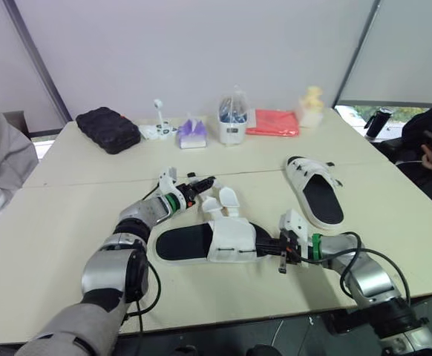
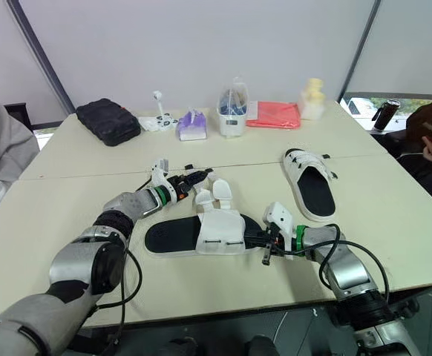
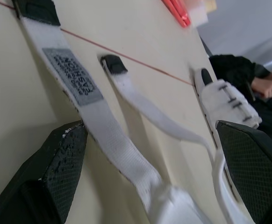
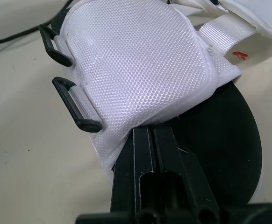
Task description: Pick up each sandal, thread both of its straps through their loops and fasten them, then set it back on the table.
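1. The near white mesh sandal with a black sole [image 1: 210,242] lies flat on the cream table [image 1: 60,215], between the two grippers.
2. The left gripper [image 1: 204,182] has its black textured fingers [image 3: 56,175] spread wide and holds nothing.
3. Two loose white webbing straps with black tips [image 3: 147,109] run through the gap between those fingers. The strap with the grey label lies right against one finger, and the other is nearer the middle.
4. The right gripper [image 1: 269,244] has its fingers [image 4: 147,158] pressed close together. They lie over the black sole, and their tips are tucked under the edge of the white mesh flap. I cannot tell whether they pinch the fabric.
5. Two black plastic loops [image 4: 77,108] sit on the flap's edge, just to one side of those fingers, with no strap through them.
6. The second white sandal [image 1: 316,191] lies flat well beyond the right fingers.
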